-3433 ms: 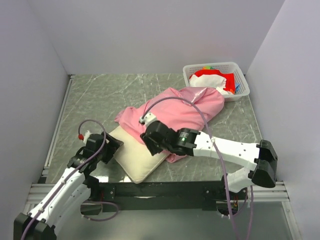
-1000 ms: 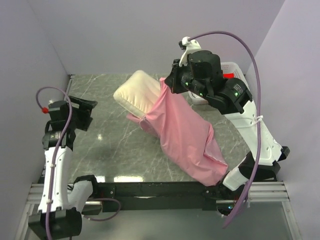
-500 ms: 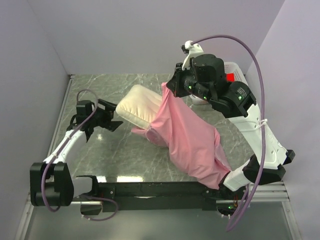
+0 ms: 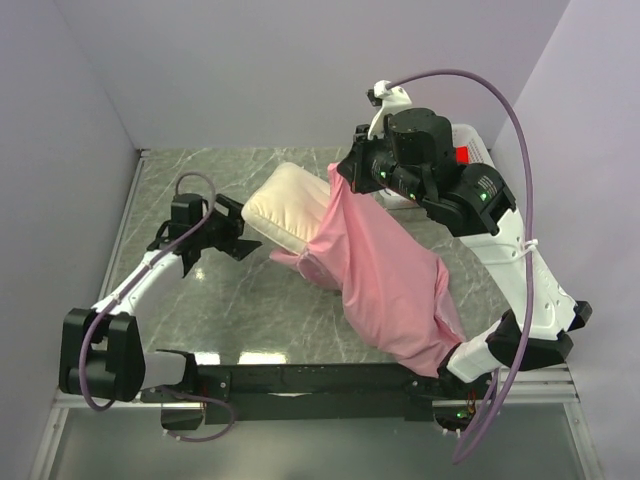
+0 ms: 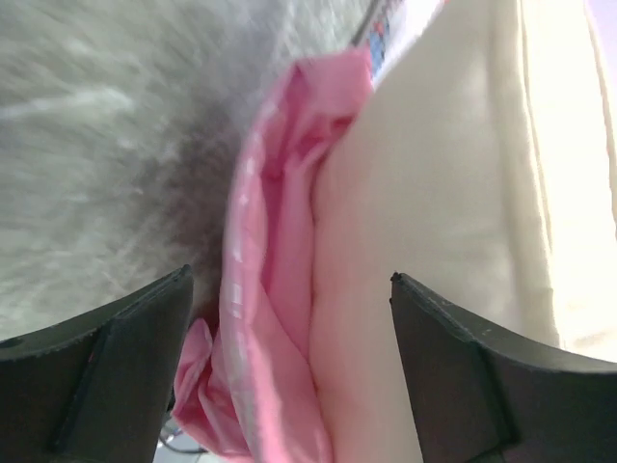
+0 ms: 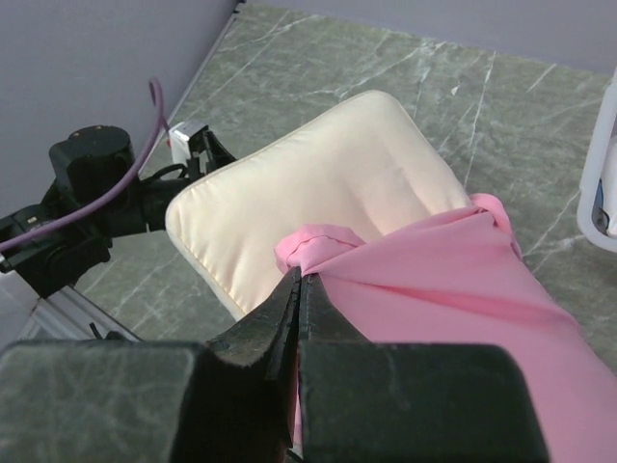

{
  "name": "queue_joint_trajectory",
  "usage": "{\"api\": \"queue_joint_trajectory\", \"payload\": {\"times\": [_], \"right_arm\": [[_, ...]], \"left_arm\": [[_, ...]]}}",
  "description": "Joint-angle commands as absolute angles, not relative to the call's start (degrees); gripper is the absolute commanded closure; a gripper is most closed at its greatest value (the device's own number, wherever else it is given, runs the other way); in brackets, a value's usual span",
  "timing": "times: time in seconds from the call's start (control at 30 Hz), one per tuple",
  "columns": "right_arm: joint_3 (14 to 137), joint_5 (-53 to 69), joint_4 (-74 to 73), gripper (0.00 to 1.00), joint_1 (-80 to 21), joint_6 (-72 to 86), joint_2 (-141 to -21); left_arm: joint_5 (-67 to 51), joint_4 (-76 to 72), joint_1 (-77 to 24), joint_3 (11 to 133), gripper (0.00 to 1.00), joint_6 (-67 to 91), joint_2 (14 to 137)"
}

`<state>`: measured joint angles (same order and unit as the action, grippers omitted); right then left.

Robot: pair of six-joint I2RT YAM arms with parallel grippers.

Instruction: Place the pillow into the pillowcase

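Pillow [image 4: 290,205] half-sleeved, held up over mid-table [image 4: 200,300].
Left arm stretched low and forward. Left gripper [image 4: 244,232] spread wide, its fingers bracketing the pillow's bare end; contact is unclear in the blurred wrist view. Pillowcase [image 4: 385,270] covers the pillow's right part and drapes down toward the near edge. Right arm reared high, elbow bent. Right gripper [image 6: 298,282] pressed together, pinching the pillowcase hem.
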<state>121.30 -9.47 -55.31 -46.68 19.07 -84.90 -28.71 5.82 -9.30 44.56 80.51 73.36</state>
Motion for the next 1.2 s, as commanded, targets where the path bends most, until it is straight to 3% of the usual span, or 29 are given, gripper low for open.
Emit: {"api": "queue_joint_trajectory", "payload": {"times": [0.0,0.17,0.53,0.83,0.93,1.03,1.07,1.1,1.13,1.17], "right_arm": [[124.98,-11.95,-46.76,1.0,-46.5,17.93,-82.26],[126.39,-11.96,-47.11,1.0,-46.14,17.84,-83.5],[125.42,-11.34,-47.02,1.0,-46.14,18.37,-83.94],[128.06,-12.57,-48.51,1.0,-46.05,17.84,-85.6],[128.15,-12.92,-48.6,1.0,-46.05,17.67,-85.69],[127.97,-13.36,-49.22,1.0,-45.7,17.49,-85.34],[127.79,-13.53,-49.13,1.0,-45.62,17.4,-85.17],[127.27,-13.45,-49.04,1.0,-45.44,17.32,-84.99],[126.92,-13.36,-48.78,1.0,-45.18,17.23,-84.38],[126.57,-13.36,-48.61,1.0,-45.09,17.14,-84.11]], "left_arm": [[-30.58,6.95,-5.45,41.5,0.15,77.88,71.2],[-37.7,-1.91,-5.27,35.07,0.17,78.75,72.15],[-38.32,-15.01,-9.49,32.7,0.16,86.92,75.05],[-37.89,-19.78,-17.31,35.86,0.24,90.79,79.98],[-34.56,-19.96,-17.93,35.16,0.35,92.37,77.79],[-31.57,-12.33,-14.34,39.8,0.61,88.69,74.45],[-31.2,-8.48,-13.2,41.55,0.81,86.33,74.18],[-30.51,-5.83,-10.83,46.01,0.93,85.0,73.66],[-29.89,-2.84,-9.77,48.75,0.99,83.69,73.57],[-27.88,-0.2,-8.62,51.65,0.99,80.71,72.96]]}}
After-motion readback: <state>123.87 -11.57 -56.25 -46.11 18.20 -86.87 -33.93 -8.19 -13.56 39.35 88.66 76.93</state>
